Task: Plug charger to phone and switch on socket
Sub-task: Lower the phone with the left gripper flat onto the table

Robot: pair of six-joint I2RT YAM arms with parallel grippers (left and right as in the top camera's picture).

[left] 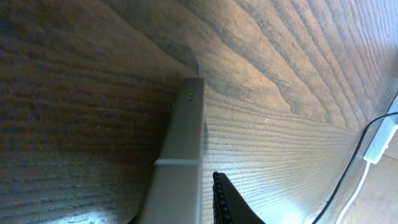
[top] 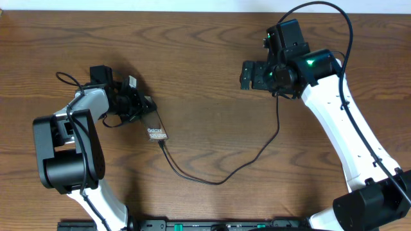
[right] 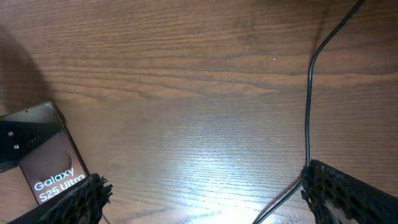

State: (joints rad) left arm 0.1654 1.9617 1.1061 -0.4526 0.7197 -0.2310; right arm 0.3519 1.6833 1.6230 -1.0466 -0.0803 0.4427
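Note:
The bronze phone (top: 156, 129) is tilted up on the table at centre left, its white lettering facing up. My left gripper (top: 141, 106) is at the phone's far end. In the left wrist view one black finger (left: 231, 202) stands a sliver away from the phone's edge (left: 182, 152), and the other finger is hidden. The charger's black cable (top: 218, 182) meets the phone's near end and loops right, up to the right arm. My right gripper (top: 246, 75) hangs wide open and holds nothing. Between its fingers (right: 202, 186) is bare wood, with the cable (right: 308, 93) beside the right fingertip and the phone (right: 43, 165) at left. The socket is out of view.
A small white piece on a thin cord (left: 379, 142) shows past the table's edge in the left wrist view. Black cables run along both arms, and dark equipment (top: 192, 224) lines the table's front edge.

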